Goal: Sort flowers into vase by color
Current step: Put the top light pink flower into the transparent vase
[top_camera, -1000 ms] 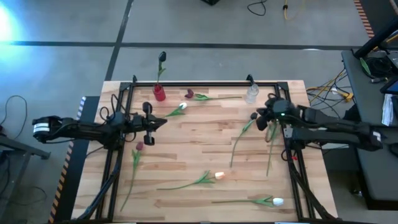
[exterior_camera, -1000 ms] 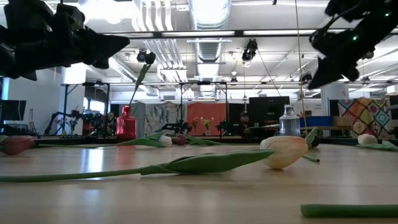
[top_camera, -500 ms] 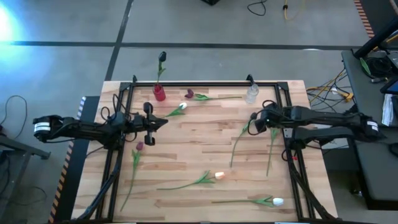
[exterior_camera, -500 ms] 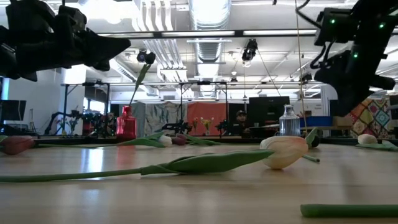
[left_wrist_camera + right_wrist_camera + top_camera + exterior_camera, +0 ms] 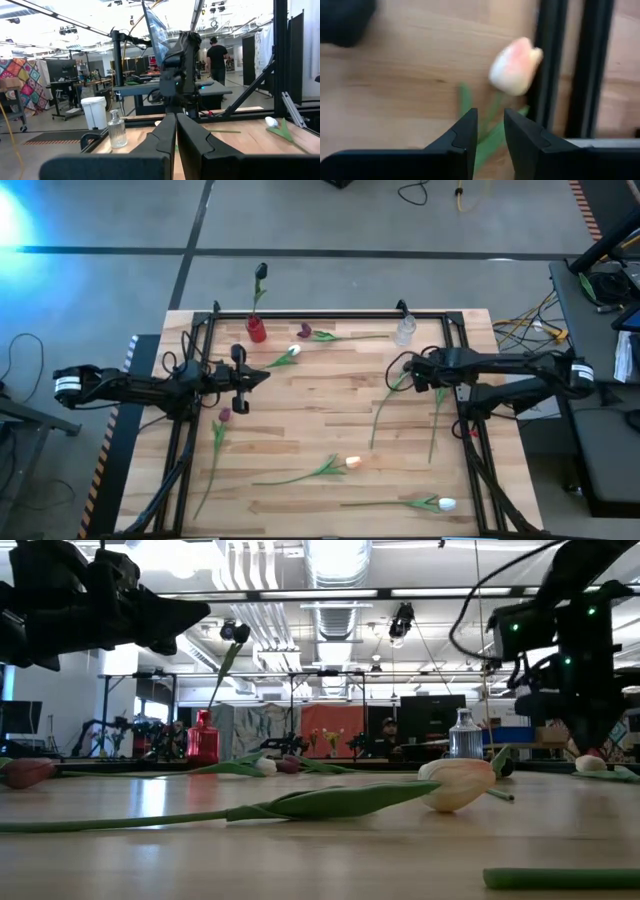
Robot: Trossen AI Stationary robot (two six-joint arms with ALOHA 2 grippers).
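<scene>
on the wooden table (image 5: 300, 420) the flowers lay scattered: a dark tulip (image 5: 223, 416) near the left edge, a white one (image 5: 294, 351) and a dark one (image 5: 304, 332) toward the back, a cream one (image 5: 352, 463) in the middle front, a white one (image 5: 446, 504) at the front right, and long stems right of centre. one dark tulip (image 5: 260, 272) already stood in the red vase (image 5: 256, 330) at the back left. the clear vase (image 5: 404, 331) at the back right held nothing that could be made out. the right gripper (image 5: 413, 372) hung low over the right side, in front of the clear vase, fingers (image 5: 465, 131) slightly parted with a narrow gap; in its wrist view a peach tulip (image 5: 515, 65) lay just beyond the tips, ungripped, beside the black frame (image 5: 590, 65). the left gripper (image 5: 262, 377) hovered over the left half, fingers pressed together on nothing
</scene>
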